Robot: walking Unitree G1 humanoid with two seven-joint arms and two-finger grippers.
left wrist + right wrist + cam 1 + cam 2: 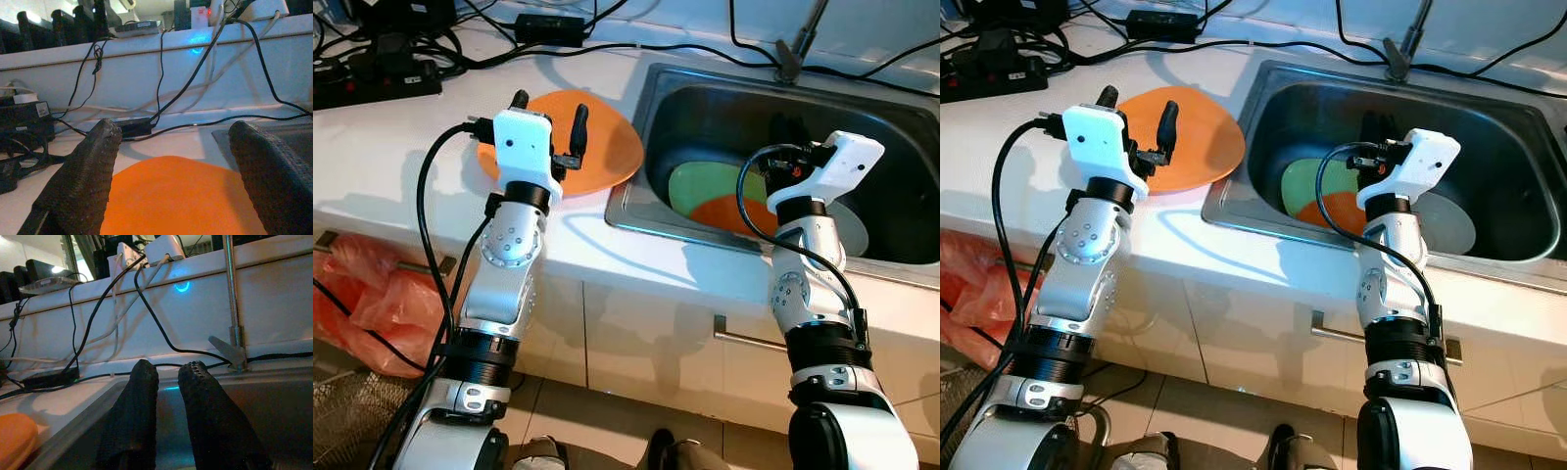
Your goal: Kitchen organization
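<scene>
Left gripper (549, 124) hovers over the round orange plate (602, 147) lying flat on the white worktop (382, 147), its jaws spread wide, one black textured finger (80, 183) each side of the plate's near half, not pinching it. The plate is smooth and matte, a plain disc with no long axis to speak of, its right edge just beside the rim of the stainless steel sink (651, 108).

Over in the basin, the right gripper (168, 418) is held above the dishes with its jaws pressed nearly together, a thin gap between the woven-looking pads. Below it lie a flat pale green plate (700, 186), a second orange plate (729, 213) overlapping its near edge, and a grey plate (1449, 223) partly hidden behind the right arm.

Black cables (636, 44) snake across the back of the worktop, a black power strip (372, 83) sits at the far left, and a red plastic bag (357, 304) hangs by the cabinet front.
</scene>
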